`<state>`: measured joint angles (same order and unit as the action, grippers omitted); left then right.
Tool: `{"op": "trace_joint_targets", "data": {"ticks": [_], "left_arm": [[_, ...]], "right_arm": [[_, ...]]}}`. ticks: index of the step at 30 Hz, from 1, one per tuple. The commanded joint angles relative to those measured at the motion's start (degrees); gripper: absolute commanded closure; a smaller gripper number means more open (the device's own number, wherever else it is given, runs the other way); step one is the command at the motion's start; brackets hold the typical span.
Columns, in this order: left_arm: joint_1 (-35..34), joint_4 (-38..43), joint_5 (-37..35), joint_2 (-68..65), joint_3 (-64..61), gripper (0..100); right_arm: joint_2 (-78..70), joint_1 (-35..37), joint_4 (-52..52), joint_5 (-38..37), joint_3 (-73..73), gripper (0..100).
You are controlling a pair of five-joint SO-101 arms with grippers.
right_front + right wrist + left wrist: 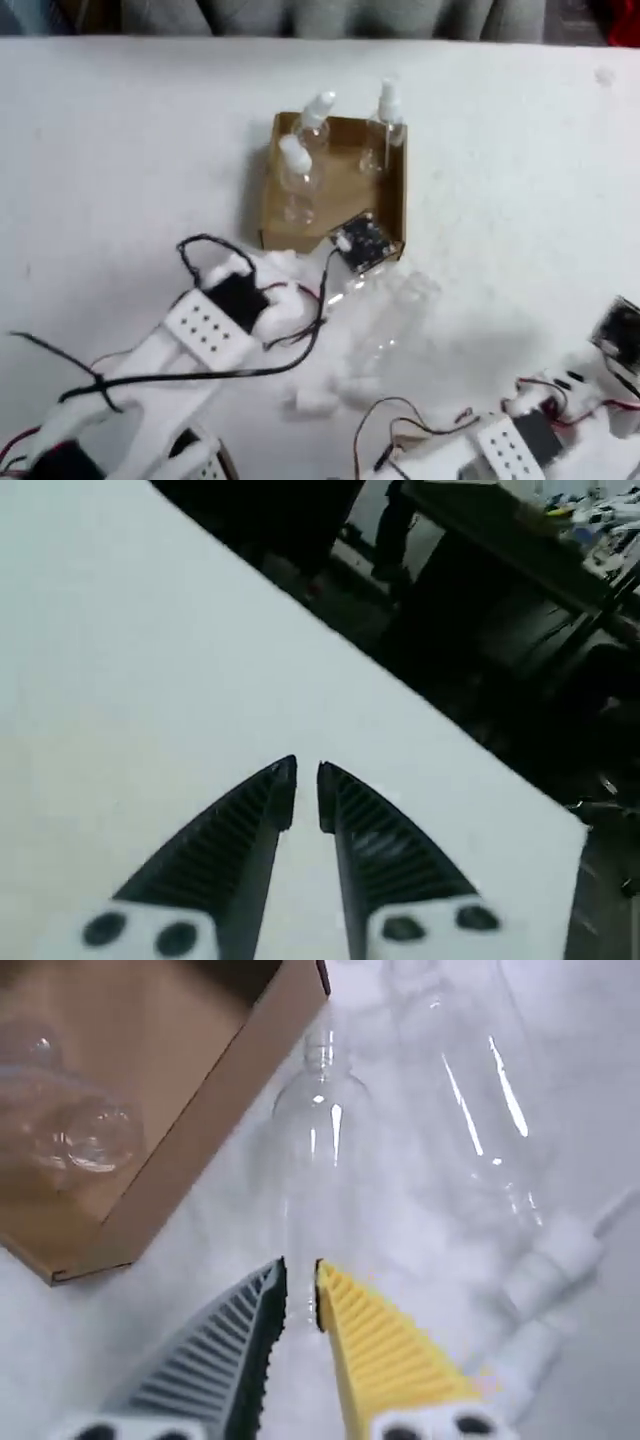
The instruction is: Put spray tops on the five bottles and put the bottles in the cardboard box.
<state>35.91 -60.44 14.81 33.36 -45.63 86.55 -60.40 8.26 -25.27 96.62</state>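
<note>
Clearly the left hand (300, 1285) is the one placed for the coming move. It hangs just over the base end of an open-necked bottle (320, 1150) that lies flat on the surface (130, 150). Its grey and yellow fingers are drawn to a narrow slit, far narrower than the bottle's body, so it grips nothing. That bottle's long axis runs straight away from the hand, with the base under the fingertips and the bare neck pointing at the near corner of the cardboard box (210, 1150), close to its wall. The fingers would close crosswise to that axis, so I judge that a grasp needs no turn of the wrist, only a wide opening and a descent around the body. Just beside it lies a second bottle (470, 1110), roughly parallel but turned the other way, with a white spray top (560, 1255) at its neck end; whether that top is seated I cannot tell. Another white piece (525, 1350), probably a loose top, lies near it. Inside the box three bottles stand with tops on, the front one (297, 175) nearest the arms. The right hand (305, 780), fingers likewise nearly together and holding nothing, hangs over bare surface near its edge, well apart from both lying bottles, so the left arm is much the nearer.
</note>
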Motion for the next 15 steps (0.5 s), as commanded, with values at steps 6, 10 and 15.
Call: {"op": "trace_joint_targets", "data": {"ticks": [6,10,15], "left_arm": [[0.66,1.76,0.79,-1.80,3.78,83],[0.48,2.90,0.79,-1.80,3.78,84],[-0.31,2.81,0.79,-1.80,3.60,80]], "right_arm": [[0.31,-3.65,-8.92,-4.92,0.18,98.4],[0.13,-3.47,-9.19,-4.66,-0.88,98.4],[-6.90,-3.74,-9.10,-3.08,-7.74,98.4]]}}
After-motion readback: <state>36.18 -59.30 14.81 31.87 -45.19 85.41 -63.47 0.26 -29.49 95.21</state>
